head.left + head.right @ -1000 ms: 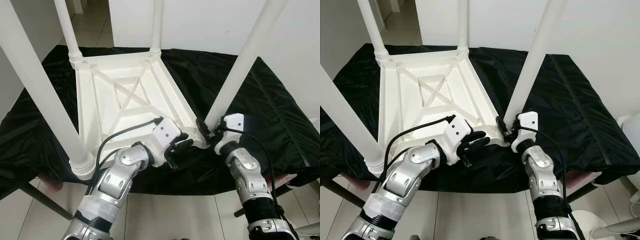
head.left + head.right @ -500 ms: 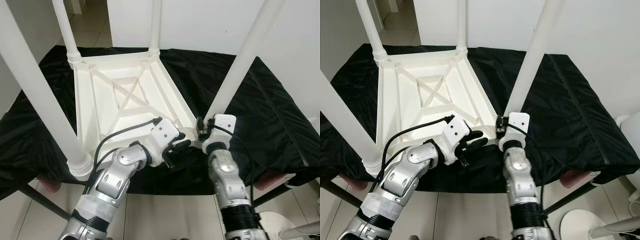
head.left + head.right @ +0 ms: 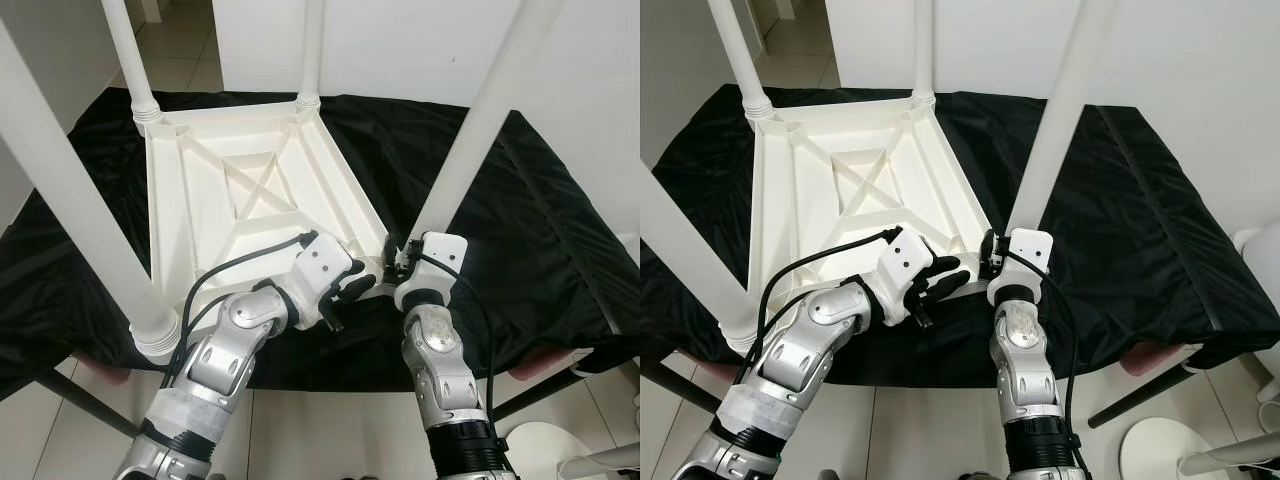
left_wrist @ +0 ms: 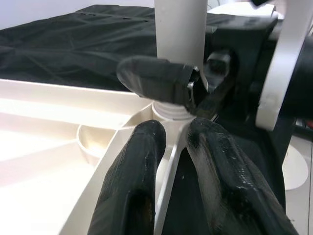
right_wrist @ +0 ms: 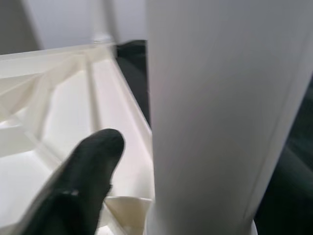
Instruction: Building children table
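The white plastic table (image 3: pixel 245 195) lay upside down on a bench draped in black cloth (image 3: pixel 560 230), all four legs pointing upward. The leg at the near right corner (image 3: pixel 470 140) rose with its long axis steeply upright, leaning slightly to the robot's right, its foot seated in the corner socket. The left end effector (image 4: pixel 172 161) was nearly closed, its two fingers pinching the thin upright rim of the table just beside that socket. The right end effector (image 3: pixel 400 268) sat at the base of the same leg, directly in front of the right arm; one finger (image 5: pixel 80 183) lay just beside the leg on the table side, but whether the fingers gripped the leg could not be told. The right arm was the nearer to the leg, so any seating or twisting of it probably fell to that arm while the left steadied the frame.
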